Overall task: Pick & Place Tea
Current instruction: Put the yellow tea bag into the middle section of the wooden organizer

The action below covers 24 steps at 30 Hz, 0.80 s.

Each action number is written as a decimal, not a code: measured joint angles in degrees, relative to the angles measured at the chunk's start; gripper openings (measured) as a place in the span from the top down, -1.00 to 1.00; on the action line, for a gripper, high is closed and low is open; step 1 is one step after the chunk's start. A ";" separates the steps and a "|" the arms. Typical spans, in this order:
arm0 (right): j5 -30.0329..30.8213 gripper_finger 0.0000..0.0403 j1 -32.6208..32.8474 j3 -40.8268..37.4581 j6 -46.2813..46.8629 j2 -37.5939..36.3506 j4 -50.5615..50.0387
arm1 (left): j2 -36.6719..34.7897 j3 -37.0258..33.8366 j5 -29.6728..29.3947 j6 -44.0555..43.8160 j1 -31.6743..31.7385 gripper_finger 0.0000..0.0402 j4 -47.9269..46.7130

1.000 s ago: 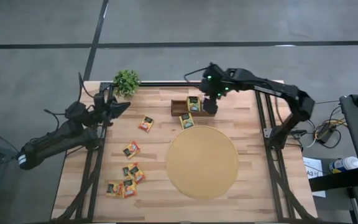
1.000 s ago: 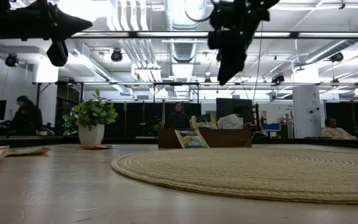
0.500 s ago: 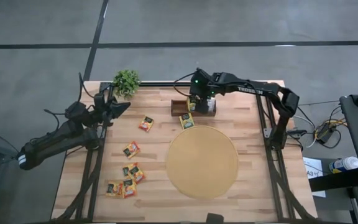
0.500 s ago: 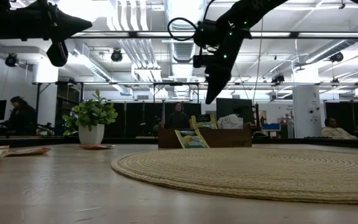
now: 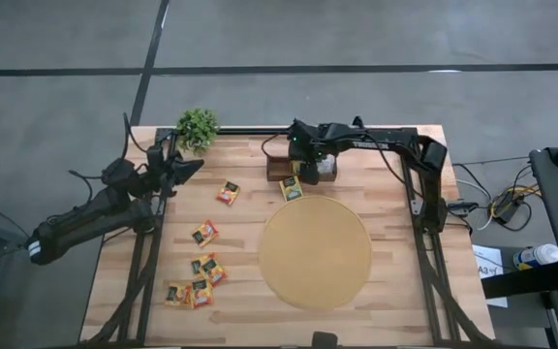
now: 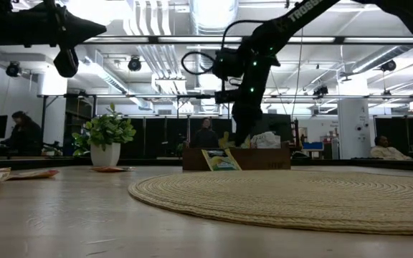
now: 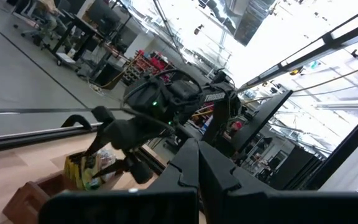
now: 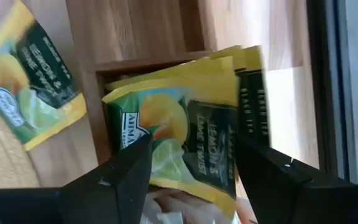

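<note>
My right gripper (image 5: 304,167) hangs open, pointing steeply down, just over the brown wooden tray (image 5: 279,165) at the table's far middle. In the right wrist view its two fingers stand either side of yellow-green tea sachets (image 8: 191,124) that stand upright in a tray slot (image 8: 142,65). Another yellow-green sachet (image 5: 291,188) leans against the tray's near wall. Orange sachets lie on the wood: one (image 5: 228,192) left of the tray, several more (image 5: 201,276) toward the near left. My left gripper (image 5: 188,167) waits shut, raised over the far left.
The large round woven mat (image 5: 315,252) fills the table's middle right, just near of the tray. A small potted plant (image 5: 198,126) stands at the far left corner. People sit in the room beyond the table (image 6: 27,132).
My right gripper has come down and toward the table's left, from above the tray's right end to just over its sachets, tipping steeper downward and rolling a little. Its fingers have stayed open. The sachets have not moved.
</note>
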 joint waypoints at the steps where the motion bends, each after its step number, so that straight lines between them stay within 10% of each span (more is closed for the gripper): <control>1: 0.16 -0.10 0.09 0.02 -0.42 0.58 0.09 | 0.00 0.00 0.00 -0.20 0.00 1.00 -0.01; 24: 14.29 -0.10 4.05 0.35 -5.56 6.45 0.57 | 0.00 0.00 0.00 -1.41 0.03 1.00 0.08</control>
